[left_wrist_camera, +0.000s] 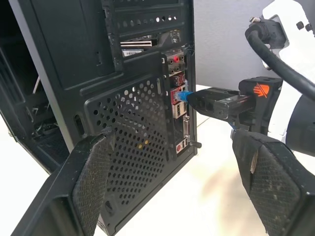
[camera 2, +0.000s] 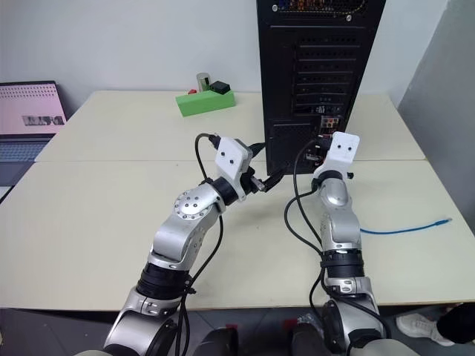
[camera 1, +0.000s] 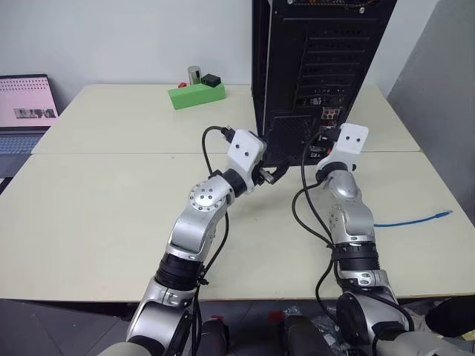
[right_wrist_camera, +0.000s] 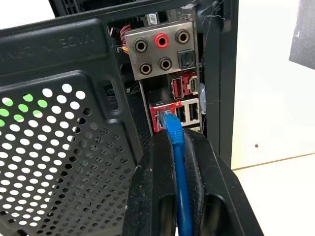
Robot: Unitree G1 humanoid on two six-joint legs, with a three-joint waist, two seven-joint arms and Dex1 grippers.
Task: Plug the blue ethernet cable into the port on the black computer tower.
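I keep the right end effector (right_wrist_camera: 179, 147) clamped on the thin bright-blue ethernet cable (right_wrist_camera: 176, 135), plug aligned at the tall black metal computer tower's (camera 1: 297, 74) port; the left end effector (left_wrist_camera: 172, 182) waits apart.

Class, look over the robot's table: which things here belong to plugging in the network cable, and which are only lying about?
Belonging to the job:
blue ethernet cable, clamped in the right gripper
black computer tower, its port strip at the cable's plug

Lying about:
green block holding small items
laptop at the table's left
left gripper, open, empty
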